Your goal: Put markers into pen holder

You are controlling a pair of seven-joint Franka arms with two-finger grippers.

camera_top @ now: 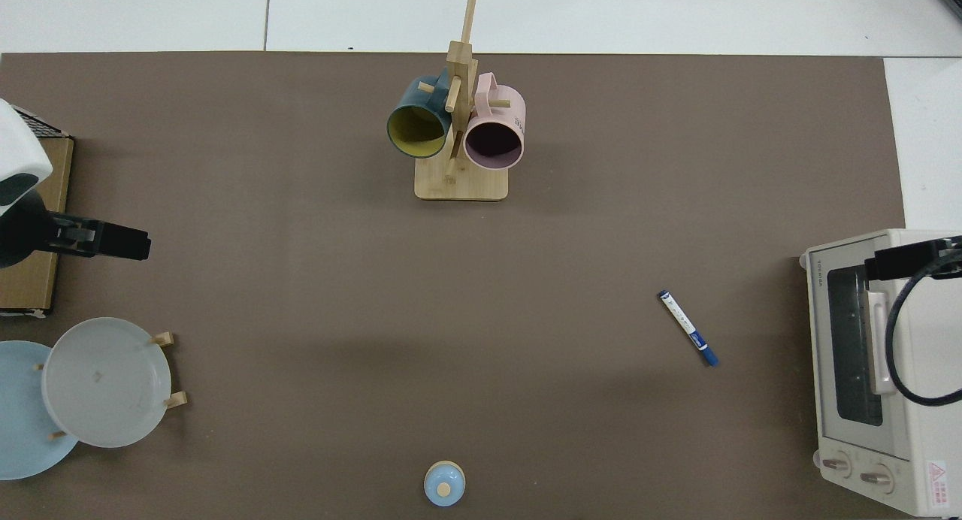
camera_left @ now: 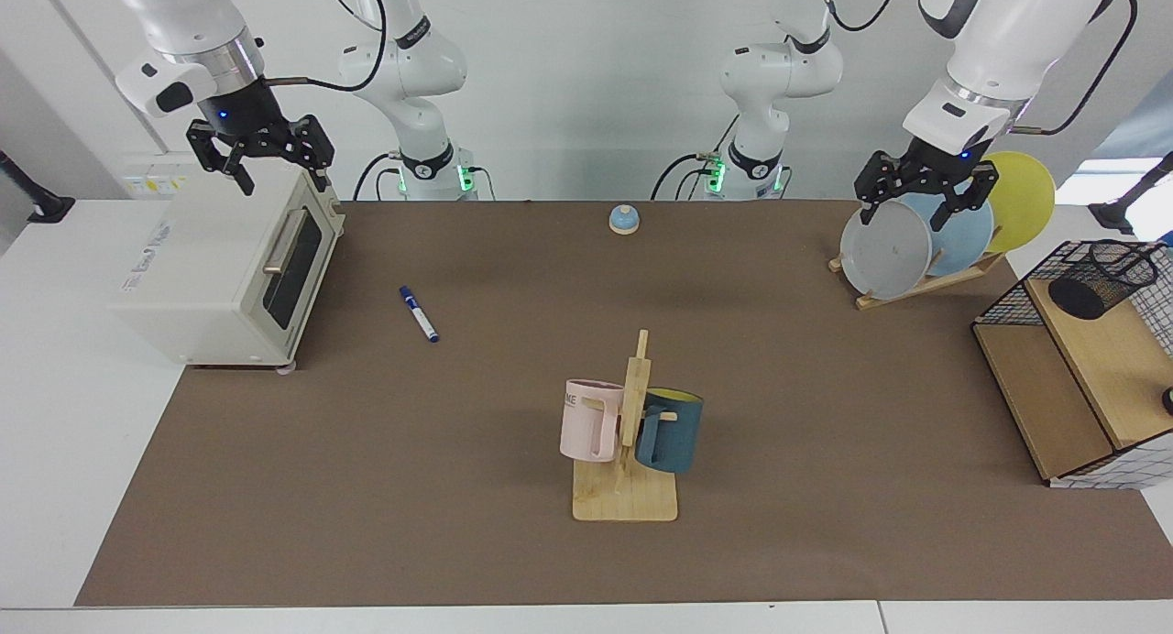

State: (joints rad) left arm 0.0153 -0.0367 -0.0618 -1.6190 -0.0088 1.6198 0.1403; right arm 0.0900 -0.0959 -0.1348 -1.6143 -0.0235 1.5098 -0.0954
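On brown mat: slim marker (camera_left: 419, 314), untouched.

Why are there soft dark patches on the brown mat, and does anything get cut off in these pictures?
Facing view: a faint broad shadow lies on the mat near the bell; the pen holder sits at the frame's edge. Top view: the same soft shadow crosses the mat above the bell; the toaster oven and plates are cropped, and the pen holder is out of frame.
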